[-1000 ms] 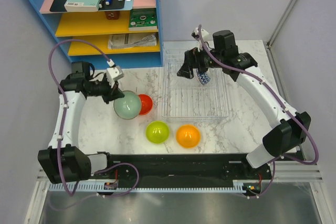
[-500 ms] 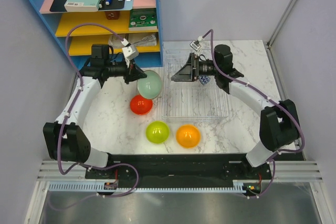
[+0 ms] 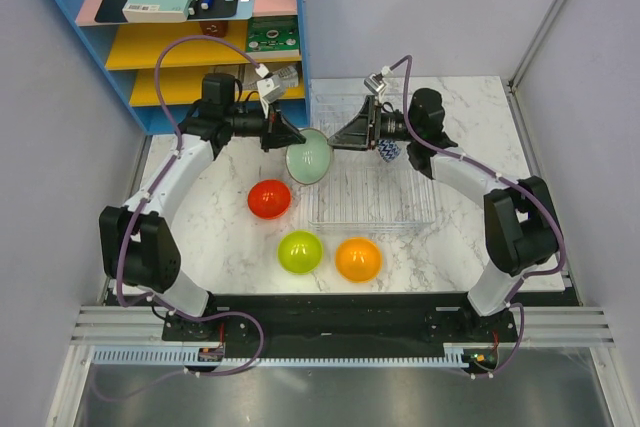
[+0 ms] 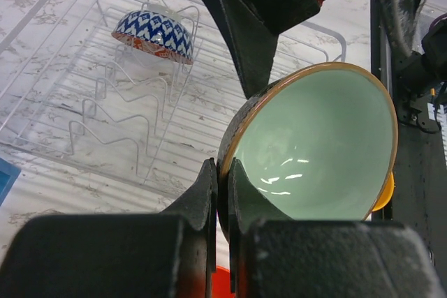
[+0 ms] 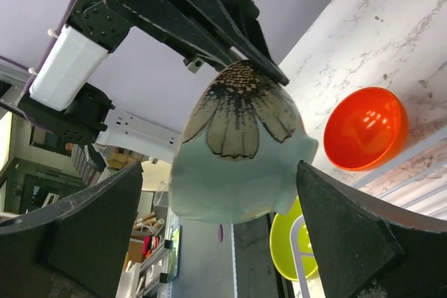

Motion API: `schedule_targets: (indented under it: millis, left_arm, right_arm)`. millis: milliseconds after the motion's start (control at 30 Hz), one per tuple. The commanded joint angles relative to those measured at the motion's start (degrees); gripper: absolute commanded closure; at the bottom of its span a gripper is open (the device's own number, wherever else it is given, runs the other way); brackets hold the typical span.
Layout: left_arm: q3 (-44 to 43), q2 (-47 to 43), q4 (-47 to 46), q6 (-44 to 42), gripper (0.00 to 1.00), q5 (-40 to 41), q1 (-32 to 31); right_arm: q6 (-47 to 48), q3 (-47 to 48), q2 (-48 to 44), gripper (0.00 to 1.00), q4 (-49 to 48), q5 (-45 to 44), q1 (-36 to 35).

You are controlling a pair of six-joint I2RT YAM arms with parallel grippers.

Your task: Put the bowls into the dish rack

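My left gripper point(image 3: 297, 143) is shut on the rim of the pale grey-green bowl point(image 3: 309, 157), held tilted in the air at the left edge of the clear dish rack point(image 3: 400, 209). In the left wrist view its fingers point(image 4: 207, 193) pinch the rim of that bowl point(image 4: 314, 144). My right gripper point(image 3: 342, 136) stands open facing it; in the right wrist view the bowl point(image 5: 237, 151) hangs between the spread fingers point(image 5: 349, 235). The patterned bowl point(image 3: 388, 150) stands in the rack. On the table lie the red bowl point(image 3: 269, 199), the lime green bowl point(image 3: 299, 252) and the orange bowl point(image 3: 358, 259).
A blue-and-yellow shelf unit point(image 3: 190, 47) with books and pens stands at the back left, close behind the left arm. Grey walls close in the table on the left, the back and the right. The rack's wire ribs point(image 4: 133, 123) rise under the held bowl.
My left arm has carried the grey-green bowl up and to the right, from beside the red bowl to the rack's left edge. The right gripper has swung left to face it.
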State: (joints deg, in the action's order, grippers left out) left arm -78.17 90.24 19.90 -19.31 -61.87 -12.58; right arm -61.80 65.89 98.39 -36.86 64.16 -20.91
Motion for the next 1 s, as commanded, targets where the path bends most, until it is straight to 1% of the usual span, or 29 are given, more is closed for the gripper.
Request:
schedule_targets:
  millis: [0,67,133,233,367,433,800,900,967]
  left_arm:
    - [-3.5,-2.1,-4.2,3.2,0.98,-4.6,-0.5]
    - [-3.7,-2.6,-4.2,3.6,0.98,-4.8,-0.5]
    - [-3.7,-2.6,-4.3,3.7,0.98,-5.0,-0.6]
    - [-3.7,-2.4,-4.2,3.7,0.98,-4.8,-0.7]
    - [-3.7,-2.1,-4.2,3.4,0.98,-4.7,-0.8]
    - [-3.7,-1.9,-4.2,3.4,0.98,-4.6,-0.9]
    - [-3.8,-1.8,-3.9,2.9,0.98,-3.1,-1.0]
    - [-3.9,-1.8,-4.0,2.9,0.98,-3.2,-1.0]
    - [-3.8,-1.8,-3.9,3.0,0.98,-3.1,-1.0]
  right_arm:
    - [12.4,2.1,-0.8,0.02,9.5,-0.3,-0.3]
    - [14.8,2.3,-1.0,0.02,12.9,-0.5,-0.3]
    - [13.8,2.1,-0.9,0.02,12.8,0.2,-0.3]
    - [10.8,1.4,-1.0,0.02,9.8,1.5,-0.5]
    - [5.3,0.3,-1.9,0.02,2.5,3.1,-0.5]
    - [4.0,0.1,-1.9,0.02,0.9,3.4,-0.8]
    - [2.1,-0.8,-2.2,0.03,-0.8,4.3,-2.4]
    - [1.2,-0.9,-2.1,0.07,-1.5,4.2,-2.8]
    - [-0.2,-1.4,-1.6,0.15,-4.1,4.3,-2.9]
